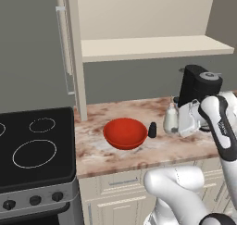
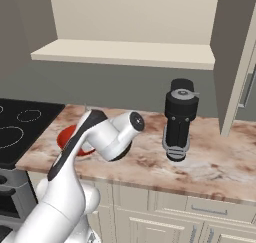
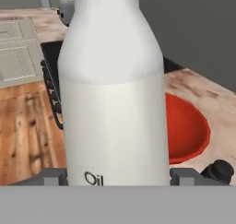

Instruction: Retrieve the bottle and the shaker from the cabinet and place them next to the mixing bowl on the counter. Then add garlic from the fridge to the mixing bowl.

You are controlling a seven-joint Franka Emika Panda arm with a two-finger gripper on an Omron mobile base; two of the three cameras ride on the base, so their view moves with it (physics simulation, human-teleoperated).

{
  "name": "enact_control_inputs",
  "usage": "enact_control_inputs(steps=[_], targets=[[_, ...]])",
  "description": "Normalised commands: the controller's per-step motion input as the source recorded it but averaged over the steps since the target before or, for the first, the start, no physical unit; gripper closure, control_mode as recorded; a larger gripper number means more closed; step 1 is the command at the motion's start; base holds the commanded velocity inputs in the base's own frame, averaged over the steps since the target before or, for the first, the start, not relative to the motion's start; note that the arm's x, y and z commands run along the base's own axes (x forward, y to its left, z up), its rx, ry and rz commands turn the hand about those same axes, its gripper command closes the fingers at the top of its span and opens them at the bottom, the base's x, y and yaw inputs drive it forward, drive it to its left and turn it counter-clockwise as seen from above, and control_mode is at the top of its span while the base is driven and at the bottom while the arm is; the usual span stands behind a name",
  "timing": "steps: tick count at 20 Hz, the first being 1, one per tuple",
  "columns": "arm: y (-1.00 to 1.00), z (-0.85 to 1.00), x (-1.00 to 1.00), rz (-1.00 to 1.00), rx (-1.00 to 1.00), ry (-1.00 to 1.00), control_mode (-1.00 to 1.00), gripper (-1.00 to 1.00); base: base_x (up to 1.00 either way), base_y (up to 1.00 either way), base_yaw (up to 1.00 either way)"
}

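Bottle (image 3: pixel 113 94) is seen upright between the fingers (image 3: pixel 50 176) of the hand (image 1: pixel 178 122), grasped, just right of the shaker (image 1: pixel 152 129) and bowl (image 1: pixel 125 132) | step: bottle to be set on the table (image 1: pixel 139 150) | advice: base to be seated flat before release; shaker not to be nudged

Whitish bottle (image 1: pixel 171 119) upright in hand, black shaker (image 1: pixel 152 130) beside red bowl (image 1: pixel 125 133)
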Motion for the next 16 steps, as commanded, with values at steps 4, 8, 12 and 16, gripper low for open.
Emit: enact_control_inputs(steps=[4,8,12,16], targets=[[0.23,-0.08,0.24,-0.01,0.0,0.08,-1.0,1.0,0.0,0.0,0.0],[0.09,-0.11,0.33,-0.06,0.0,0.05,-1.0,1.0,0.0,0.0,0.0],[0.0,-0.43,0.21,-0.06,0.0,0.04,-1.0,1.0,0.0,0.0,0.0],[0.0,-0.45,0.03,-0.02,0.0,0.02,-1.0,1.0,0.0,0.0,0.0]])
